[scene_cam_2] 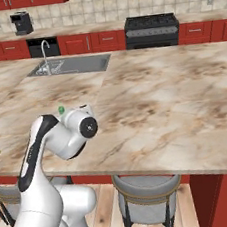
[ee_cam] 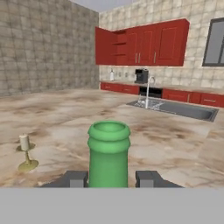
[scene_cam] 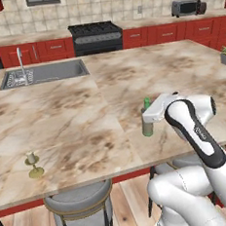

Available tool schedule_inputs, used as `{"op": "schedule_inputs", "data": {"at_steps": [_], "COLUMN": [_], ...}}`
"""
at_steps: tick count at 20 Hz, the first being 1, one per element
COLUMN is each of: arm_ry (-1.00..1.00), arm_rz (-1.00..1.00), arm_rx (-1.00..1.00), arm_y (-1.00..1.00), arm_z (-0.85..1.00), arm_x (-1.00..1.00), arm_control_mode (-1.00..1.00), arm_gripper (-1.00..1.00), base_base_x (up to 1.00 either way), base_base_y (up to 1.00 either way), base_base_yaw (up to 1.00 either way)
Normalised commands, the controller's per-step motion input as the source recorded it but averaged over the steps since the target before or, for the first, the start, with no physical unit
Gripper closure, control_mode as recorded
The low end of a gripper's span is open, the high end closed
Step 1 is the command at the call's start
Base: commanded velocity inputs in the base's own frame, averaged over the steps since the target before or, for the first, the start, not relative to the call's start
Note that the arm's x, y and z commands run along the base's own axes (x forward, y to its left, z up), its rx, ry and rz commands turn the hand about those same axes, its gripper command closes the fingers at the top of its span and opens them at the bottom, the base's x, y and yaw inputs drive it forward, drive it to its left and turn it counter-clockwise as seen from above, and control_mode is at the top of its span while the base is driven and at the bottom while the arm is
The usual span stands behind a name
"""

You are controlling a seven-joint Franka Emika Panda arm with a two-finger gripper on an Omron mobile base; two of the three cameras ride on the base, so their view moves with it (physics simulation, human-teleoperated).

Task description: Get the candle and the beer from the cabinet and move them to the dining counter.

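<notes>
The beer (scene_cam: 147, 124) stood upright on the desk (scene_cam: 85, 112), the big marbled island top, near its near edge and right of the middle in the left base view. The gripper (ee_cam: 109, 178) sat at the bottle: in the hand view the green neck rose between the two dark fingertips (ee_cam: 75, 178), one on each side and close against the glass, so the jaws were clenched on the beer. Whether the bottle's base rested on the stone or hung just above it I cannot tell. In the right base view just the green top of the beer (scene_cam_2: 61, 110) peeped over the white hand.

The candle (scene_cam: 33, 164) stood upright on its brass holder on the same desk, well apart from the beer, to the left and close to the near edge; in the hand view the candle (ee_cam: 26, 153) showed left of the bottle.

The steel sink (scene_cam: 45, 73) with its tap lay at the far left of the desk. On the far wall the red cabinet (ee_cam: 117, 46) hung with one door swung open. A grey round stool (scene_cam: 80, 206) stood under the near edge.
</notes>
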Motion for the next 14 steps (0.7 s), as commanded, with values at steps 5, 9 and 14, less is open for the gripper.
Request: {"op": "schedule_inputs", "data": {"at_steps": [5, 9, 14], "arm_ry": [0.05, 0.0, 0.0], "arm_rz": [0.0, 0.0, 0.0], "arm_rx": [0.05, 0.01, 0.0], "arm_y": [0.0, 0.0, 0.0], "arm_z": [-0.26, -0.5, -0.55], "arm_x": [0.27, 0.36, 0.3], "arm_control_mode": [-1.0, -1.0, -1.0], "arm_gripper": [1.0, 1.0, 1.0], "base_base_x": [0.0, 0.0, 0.0], "base_base_y": [0.0, 0.0, 0.0], "base_base_yaw": [0.0, 0.0, 0.0]}}
